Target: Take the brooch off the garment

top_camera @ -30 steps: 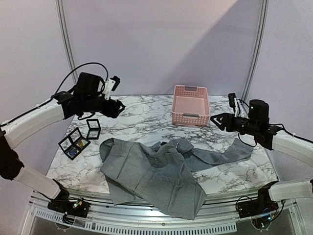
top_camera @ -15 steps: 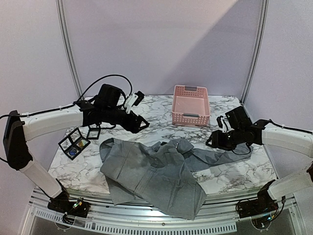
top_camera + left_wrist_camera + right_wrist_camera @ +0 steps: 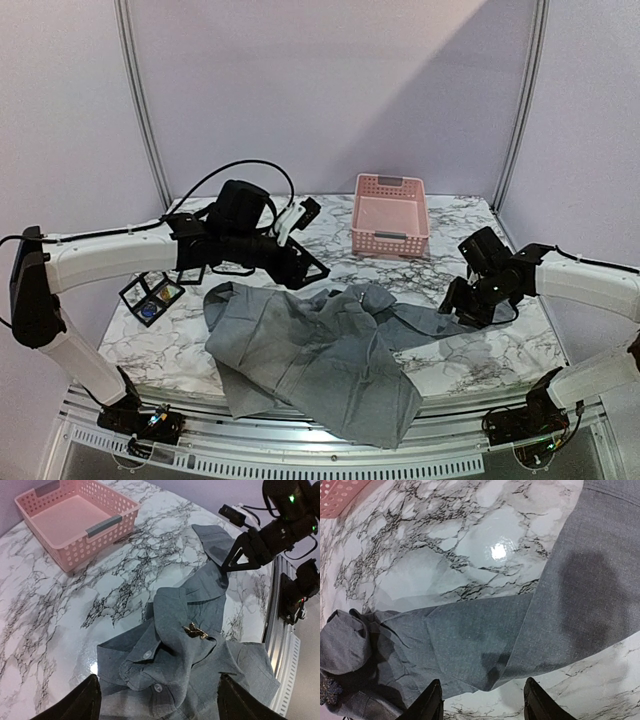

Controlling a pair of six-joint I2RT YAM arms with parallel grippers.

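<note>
Worktop: white marble with dark veins, carrying everything.
Garment: grey, crumpled, spread across the near middle, one part trailing right, its hem over the near edge.
Left arm: stretched low to the right, wrist over the garment's far edge.
Left claw: fingers spread wide, nothing between them, above the collar.
Right arm: bent inward, wrist tipped down.
Right claw: fingers apart, hovering over the trailing grey part, gripping nothing.
Pink basket: far centre, apart from the garment.
Brooch: small, gold, pinned near the collar.
</note>
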